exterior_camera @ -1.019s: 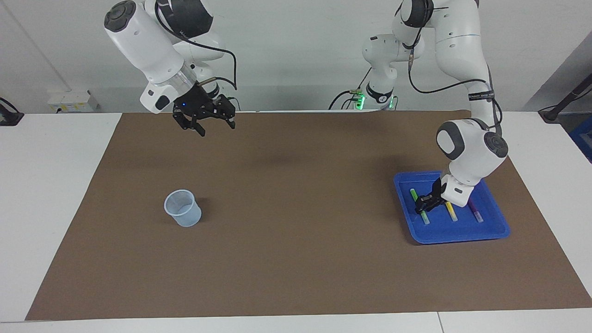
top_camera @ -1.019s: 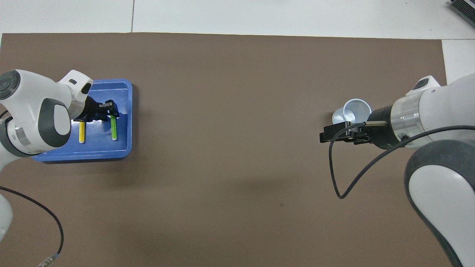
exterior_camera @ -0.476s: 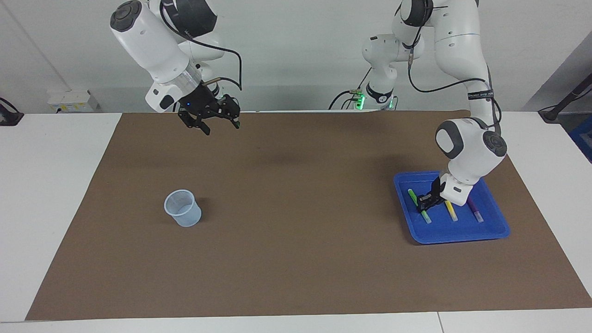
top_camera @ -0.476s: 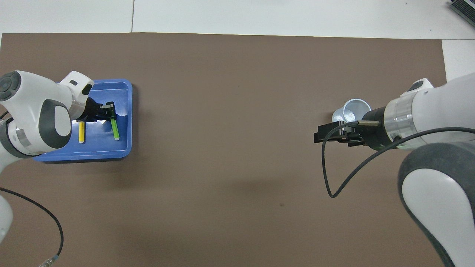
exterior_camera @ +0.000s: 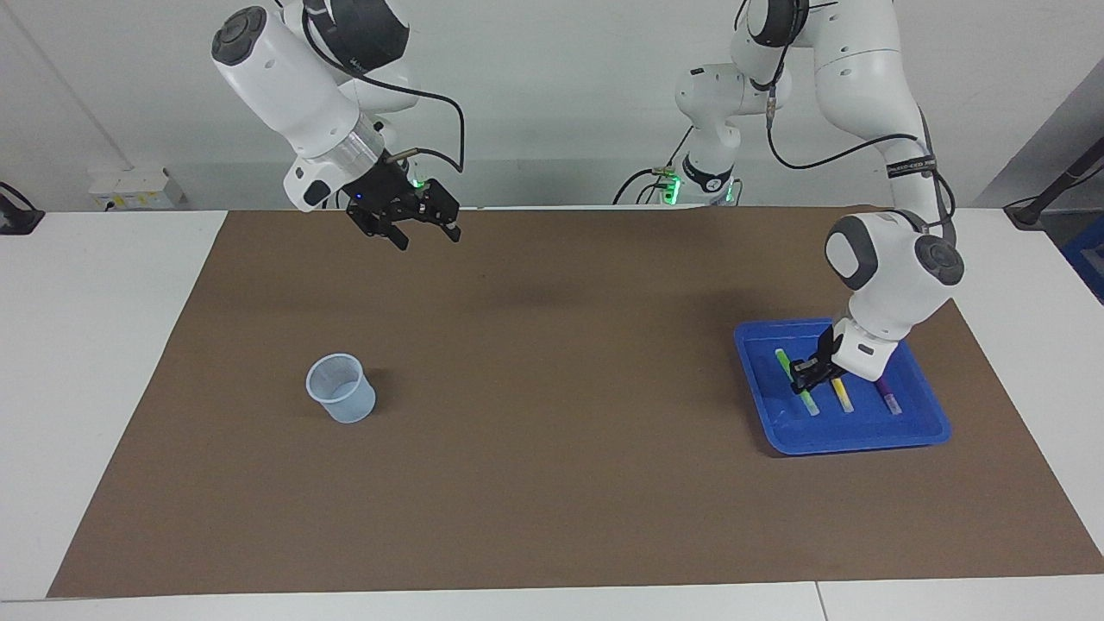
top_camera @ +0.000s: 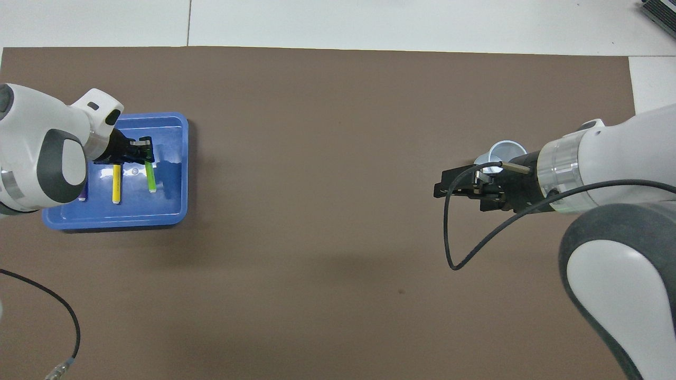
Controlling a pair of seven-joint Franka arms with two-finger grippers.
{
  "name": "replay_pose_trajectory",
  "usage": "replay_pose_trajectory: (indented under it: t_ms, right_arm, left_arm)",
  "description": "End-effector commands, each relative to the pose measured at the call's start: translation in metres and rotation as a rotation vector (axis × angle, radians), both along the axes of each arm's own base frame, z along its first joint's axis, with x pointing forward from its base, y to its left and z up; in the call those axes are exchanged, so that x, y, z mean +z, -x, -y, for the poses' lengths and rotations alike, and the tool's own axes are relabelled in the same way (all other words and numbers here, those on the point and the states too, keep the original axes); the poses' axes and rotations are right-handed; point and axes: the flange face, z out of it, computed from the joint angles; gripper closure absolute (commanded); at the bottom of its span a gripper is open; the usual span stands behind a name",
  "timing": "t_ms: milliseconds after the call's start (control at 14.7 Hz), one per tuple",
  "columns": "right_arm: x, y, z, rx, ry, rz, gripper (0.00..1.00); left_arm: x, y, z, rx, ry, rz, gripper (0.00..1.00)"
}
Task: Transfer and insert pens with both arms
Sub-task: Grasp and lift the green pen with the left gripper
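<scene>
My left gripper [exterior_camera: 804, 377] is shut on the green pen [exterior_camera: 810, 402], gripping it near its middle and holding it tilted just over the blue tray [exterior_camera: 854, 444]. The green pen hangs below the left gripper [top_camera: 143, 153] in the overhead view [top_camera: 150, 179]. The yellow pen [exterior_camera: 841, 395] and the purple pen [exterior_camera: 888, 398] lie in the tray beside it. In the overhead view the yellow pen [top_camera: 116, 183] shows partly, and only the purple pen's end [top_camera: 82, 198] shows past my arm. My right gripper [exterior_camera: 424, 231] is open and empty, high over the mat.
A translucent pale blue cup [exterior_camera: 341, 388] stands upright on the brown mat [exterior_camera: 552, 431] toward the right arm's end; in the overhead view the cup [top_camera: 507, 152] is partly covered by my right gripper [top_camera: 441, 190]. White table borders the mat.
My left gripper closed on the green pen and lifted it a little, shifting it within the tray. My right gripper moved toward the table's middle, staying high and open.
</scene>
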Motion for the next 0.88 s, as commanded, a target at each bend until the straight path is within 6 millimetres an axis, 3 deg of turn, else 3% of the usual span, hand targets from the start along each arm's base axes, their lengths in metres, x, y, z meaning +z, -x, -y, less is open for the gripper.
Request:
replay_pose_trajectory:
  t_ms: [0, 204, 272, 476, 680, 816]
  right_arm:
    - [-0.007, 0.001, -0.004, -0.072, -0.055, -0.018, 0.00]
    - [-0.008, 0.001, -0.013, -0.138, -0.095, -0.043, 0.00]
    - [-0.008, 0.001, -0.014, -0.167, -0.102, -0.056, 0.00]
    - [-0.012, 0.002, -0.024, -0.238, -0.136, -0.081, 0.00]
    - [-0.015, 0.002, -0.036, -0.282, -0.146, -0.098, 0.00]
    - [-0.016, 0.002, -0.040, -0.316, -0.176, -0.122, 0.00]
  left_arm:
    - [0.036, -0.001, -0.005, -0.010, -0.004, 0.000, 1.00]
    - [0.082, -0.006, 0.015, 0.025, 0.090, -0.064, 1.00]
    - [0.088, -0.005, 0.016, 0.075, 0.124, -0.088, 1.00]
    - [0.093, 0.002, 0.034, 0.244, 0.155, -0.161, 1.00]
    - [0.096, 0.012, 0.064, 0.606, 0.322, -0.318, 1.00]
    - [0.097, 0.016, 0.102, 0.688, 0.317, -0.365, 1.00]
